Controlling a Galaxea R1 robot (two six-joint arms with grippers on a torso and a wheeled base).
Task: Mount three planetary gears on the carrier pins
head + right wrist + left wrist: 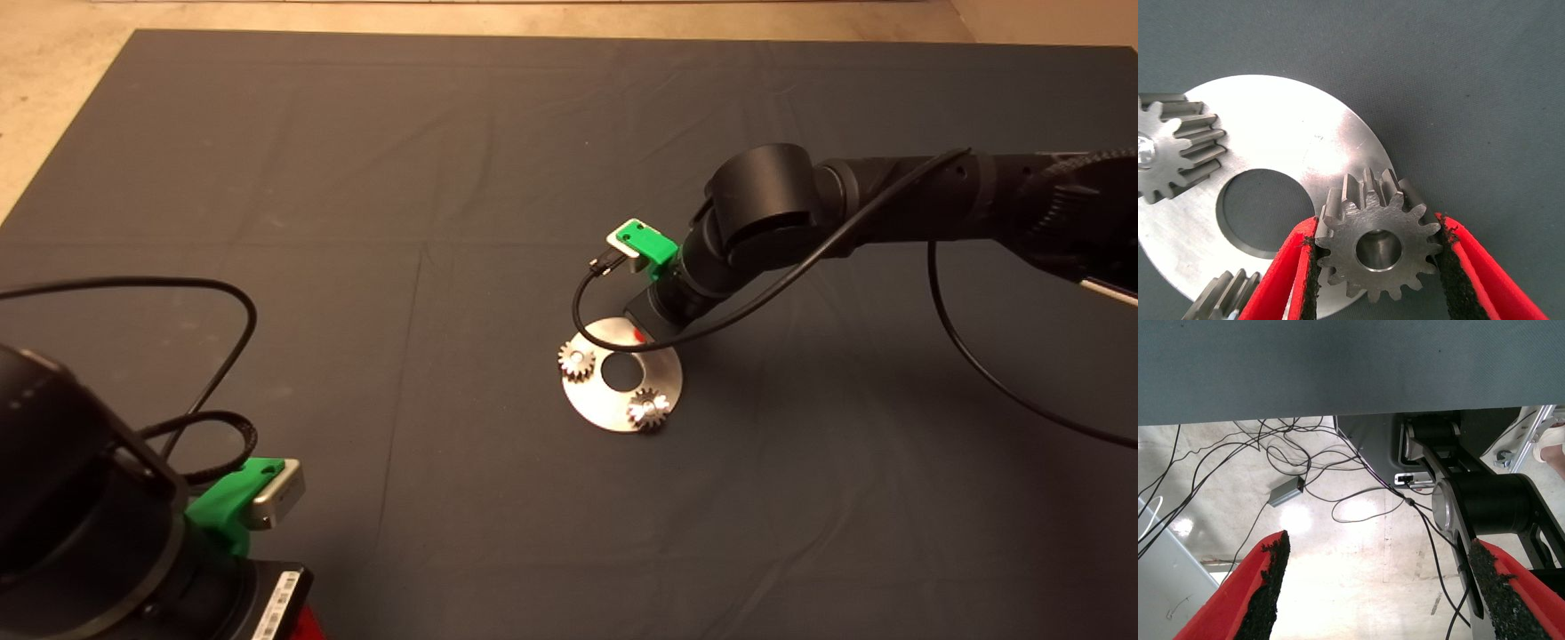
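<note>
Third gear [1378, 250]: gripped between closed jaws of right gripper [1379, 267], held over disc [1291, 147] edge. Two gears [577, 361] [648, 409]: seated on pins. Left gripper [1375, 593]: parked lower left, jaws open.

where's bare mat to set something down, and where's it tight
Free: the dark mat between the parked left gripper and the disc, and all along its far edge. Crowded: the disc, with two gears seated and the right gripper holding a third gear over it.
</note>
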